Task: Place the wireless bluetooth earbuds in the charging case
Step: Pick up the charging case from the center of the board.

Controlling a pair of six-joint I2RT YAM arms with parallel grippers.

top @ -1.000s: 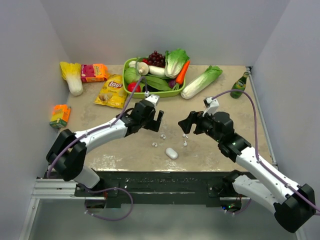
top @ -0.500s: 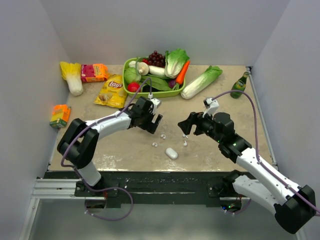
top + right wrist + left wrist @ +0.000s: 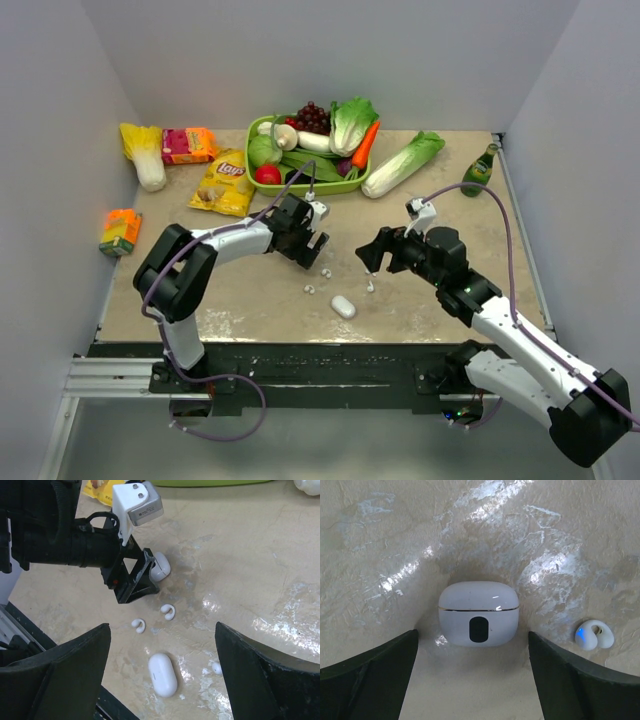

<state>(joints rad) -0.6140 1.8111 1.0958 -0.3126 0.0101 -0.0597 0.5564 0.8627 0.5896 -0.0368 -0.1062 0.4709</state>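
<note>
Left gripper [image 3: 313, 246] hangs low over the table [image 3: 250, 300] with its jaws spread wide, holding nothing. Seen from its wrist camera, a closed white charging case [image 3: 478, 613] sits squarely between the two dark fingers [image 3: 370, 675], with its dark oval mark facing the camera. One white earbud [image 3: 593, 635] (a small blue light glows on it) lies near the case, out beyond one finger.

Right gripper [image 3: 370, 256] is also spread wide and empty, hovering nearby. Its wrist view shows two loose earbuds [image 3: 168, 611] on the table just beside the left gripper and a second case [image 3: 163, 674], also closed, nearer the table's front edge. A tiny white piece [image 3: 216, 668] lies close to that case, too small to identify with certainty. No earbud is in a case yet.

The step in hand looks like a grasp on the centred case. The jaws should probably close evenly on its sides, low enough not to slide off the rounded lid, without nudging the neighbouring earbud.
</note>
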